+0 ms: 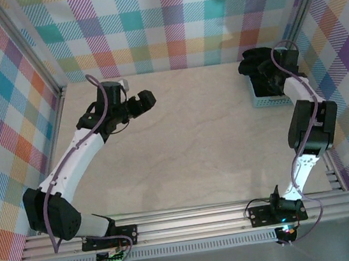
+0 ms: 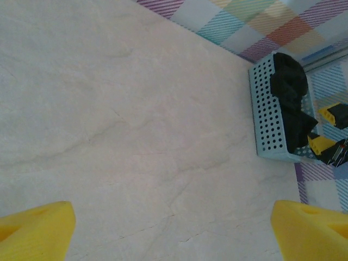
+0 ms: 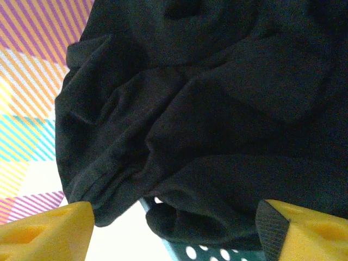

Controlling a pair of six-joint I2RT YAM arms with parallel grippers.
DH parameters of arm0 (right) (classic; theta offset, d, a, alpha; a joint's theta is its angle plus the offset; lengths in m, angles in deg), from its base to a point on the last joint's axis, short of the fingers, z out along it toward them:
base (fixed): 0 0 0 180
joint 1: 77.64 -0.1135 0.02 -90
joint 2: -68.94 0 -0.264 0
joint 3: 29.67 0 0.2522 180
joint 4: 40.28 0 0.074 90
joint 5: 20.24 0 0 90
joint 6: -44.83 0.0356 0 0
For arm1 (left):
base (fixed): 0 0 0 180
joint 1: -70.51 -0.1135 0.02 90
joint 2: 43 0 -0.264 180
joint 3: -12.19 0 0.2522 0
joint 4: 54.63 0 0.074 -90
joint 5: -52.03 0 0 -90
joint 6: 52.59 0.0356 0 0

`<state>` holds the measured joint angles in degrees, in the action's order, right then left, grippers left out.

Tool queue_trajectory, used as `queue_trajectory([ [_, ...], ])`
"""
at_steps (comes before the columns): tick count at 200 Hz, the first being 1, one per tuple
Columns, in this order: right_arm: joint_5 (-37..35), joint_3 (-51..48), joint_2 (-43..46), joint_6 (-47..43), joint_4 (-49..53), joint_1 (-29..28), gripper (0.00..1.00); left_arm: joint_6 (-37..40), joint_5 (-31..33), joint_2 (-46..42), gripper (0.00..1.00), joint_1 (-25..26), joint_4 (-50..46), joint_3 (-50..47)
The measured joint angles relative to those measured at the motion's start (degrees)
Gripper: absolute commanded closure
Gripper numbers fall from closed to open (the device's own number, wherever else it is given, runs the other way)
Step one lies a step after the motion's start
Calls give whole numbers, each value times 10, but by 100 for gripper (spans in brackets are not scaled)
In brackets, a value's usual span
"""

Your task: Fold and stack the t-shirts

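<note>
1. T-shirts (image 1: 254,61): black cloth, bunched up, not spread. It sits in the light-blue basket (image 1: 272,99) at the far right corner of the worktop (image 1: 195,140), close to the plaid wall (image 1: 173,21). The cloth heaps above the rim.
2. Right arm (image 1: 312,122): reaches fwd along the right side, wrist over the basket, just above the heap.
3. Right jaws: spread. On the right wrist cam the yellow fingertips (image 3: 46,234) sit at the two lower corners, wide apart. Creased black cloth (image 3: 206,109) lies across the gap & beyond. Can't tell if the tips touch it; no pinch visible.
4. Same cam: a bit of the perforated basket (image 3: 201,253) peeks out under the cloth, between the tips.
5. Left arm (image 1: 69,163): curves up the left side, head pointing right over bare worktop, well apart from the basket.
6. Left jaws: spread wide. On the left wrist cam the yellow fingertips (image 2: 35,231) are at the lower corners w/ bare marbled worktop (image 2: 136,109) between them.
7. Left wrist cam, upper right: basket (image 2: 268,109) w/ its holed side wall facing. Black cloth (image 2: 288,89) is piled in it, & the right arm's yellow fingertips (image 2: 330,113) are just beside the cloth.
</note>
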<state>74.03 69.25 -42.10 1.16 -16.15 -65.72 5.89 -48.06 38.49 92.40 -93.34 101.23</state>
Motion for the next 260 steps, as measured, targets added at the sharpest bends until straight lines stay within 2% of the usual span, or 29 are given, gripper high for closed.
queue_trajectory([
  [21,28,12,-30,14,-5,-1,28,-4,0,9,9,4,0,0],
  [47,50,31,-66,33,-4,-1,44,-6,0,8,9,13,9,0],
  [62,61,46,-85,41,-4,-1,61,-6,-2,7,8,16,12,0],
  [84,69,56,-96,52,-7,-1,93,-6,-5,-4,8,16,13,0],
  [91,70,56,-96,56,-9,-1,100,-6,-5,-10,8,16,12,0],
  [119,61,15,-67,55,-52,-5,100,-6,-6,-39,8,16,11,0],
  [141,38,-50,5,42,-78,-12,100,-6,-6,-61,8,16,11,0],
  [173,12,-88,122,11,-108,-31,100,-6,-6,-73,8,17,11,-1],
  [211,-4,-77,229,-37,-125,-73,100,-8,-5,-73,8,21,11,-2],
  [260,7,54,259,-131,-86,-171,100,-18,10,-84,8,24,2,-4],
])
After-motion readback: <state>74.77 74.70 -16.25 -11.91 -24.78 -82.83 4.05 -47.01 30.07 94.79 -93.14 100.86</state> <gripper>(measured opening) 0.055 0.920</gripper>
